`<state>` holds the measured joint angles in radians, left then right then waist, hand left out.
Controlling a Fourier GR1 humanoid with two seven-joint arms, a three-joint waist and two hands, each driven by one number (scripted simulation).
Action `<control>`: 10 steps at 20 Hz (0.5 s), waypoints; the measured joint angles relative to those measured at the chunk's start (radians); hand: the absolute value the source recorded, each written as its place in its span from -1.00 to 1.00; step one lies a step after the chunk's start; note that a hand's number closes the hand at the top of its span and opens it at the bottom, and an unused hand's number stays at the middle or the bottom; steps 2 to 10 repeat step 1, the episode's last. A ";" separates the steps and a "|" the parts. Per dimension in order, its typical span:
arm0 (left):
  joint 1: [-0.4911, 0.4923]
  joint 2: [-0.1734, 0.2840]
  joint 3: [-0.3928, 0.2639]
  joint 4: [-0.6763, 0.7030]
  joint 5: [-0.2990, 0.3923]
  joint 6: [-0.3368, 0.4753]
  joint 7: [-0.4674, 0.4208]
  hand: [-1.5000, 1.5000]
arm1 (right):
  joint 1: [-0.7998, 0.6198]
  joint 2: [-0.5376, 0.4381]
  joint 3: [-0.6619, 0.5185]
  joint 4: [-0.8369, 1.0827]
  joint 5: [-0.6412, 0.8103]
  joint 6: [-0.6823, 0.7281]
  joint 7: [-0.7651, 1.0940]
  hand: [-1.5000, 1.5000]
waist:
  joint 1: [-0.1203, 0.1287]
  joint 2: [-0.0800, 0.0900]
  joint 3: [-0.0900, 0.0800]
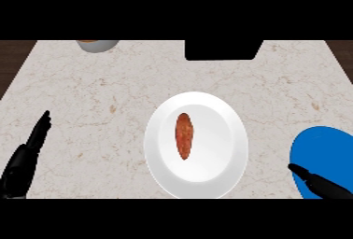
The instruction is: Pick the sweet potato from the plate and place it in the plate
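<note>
A sweet potato (184, 136) is lying lengthwise on a white plate (224, 163). Right of it, a blue plate (318, 149) is waiting. Both robot hands, left (27, 149) and right (318, 183), are resting with fingers straight, holding nothing; whether transfer is pending or finished is unclear.

The counter (103, 93) looks like pale stone, beige with fine brown veins and a smooth, matt face, and beyond its edges runs dark wood-like flooring (14, 56). The white plate (214, 112) seems glazed ceramic, smooth with a soft sheen, while the blue plate (324, 149) is an even, flat-coloured blue with no shine; the sweet potato (184, 135) on the white plate has a rough, mottled orange-brown skin. Both the left hand (24, 158) and the right hand (321, 183) look like smooth black plastic with faint highlights.
</note>
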<state>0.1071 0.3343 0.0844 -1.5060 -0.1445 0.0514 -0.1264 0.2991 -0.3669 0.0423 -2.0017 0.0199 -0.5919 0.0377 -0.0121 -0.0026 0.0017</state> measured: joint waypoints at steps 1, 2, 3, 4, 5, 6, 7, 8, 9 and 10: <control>0.005 0.004 0.008 0.005 0.006 -0.010 -0.011 0.00 | 0.031 0.002 -0.024 0.010 -0.033 0.028 -0.044 -1.00 | 0.000 0.000 0.000; 0.005 0.004 0.008 0.005 0.006 -0.010 -0.011 0.00 | 0.031 0.002 -0.024 0.010 -0.033 0.028 -0.044 -1.00 | 0.000 0.000 0.000; 0.005 0.004 0.008 0.005 0.006 -0.010 -0.011 0.00 | 0.031 0.002 -0.024 0.010 -0.033 0.028 -0.044 -1.00 | 0.000 0.000 0.000; 0.005 0.004 0.008 0.005 0.006 -0.010 -0.011 0.00 | 0.031 0.002 -0.024 0.010 -0.033 0.028 -0.044 -1.00 | 0.000 0.000 0.000; 0.005 0.004 0.008 0.005 0.006 -0.010 -0.011 0.00 | 0.031 0.002 -0.024 0.010 -0.033 0.028 -0.044 -1.00 | 0.000 0.000 0.000; 0.005 0.004 0.008 0.005 0.006 -0.010 -0.011 0.00 | 0.031 0.002 -0.024 0.010 -0.033 0.028 -0.044 -1.00 | 0.000 0.000 0.000; 0.005 0.004 0.008 0.005 0.006 -0.010 -0.011 0.00 | 0.031 0.002 -0.024 0.010 -0.033 0.028 -0.044 -1.00 | 0.000 0.000 0.000; 0.005 0.004 0.008 0.005 0.006 -0.010 -0.011 0.00 | 0.031 0.002 -0.024 0.010 -0.033 0.028 -0.044 -1.00 | 0.000 0.000 0.000; 0.005 0.004 0.008 0.005 0.006 -0.010 -0.011 0.00 | 0.031 0.002 -0.024 0.010 -0.033 0.028 -0.044 -1.00 | 0.000 0.000 0.000; 0.005 0.004 0.008 0.005 0.006 -0.010 -0.011 0.00 | 0.031 0.002 -0.024 0.010 -0.033 0.028 -0.044 -1.00 | 0.000 0.000 0.000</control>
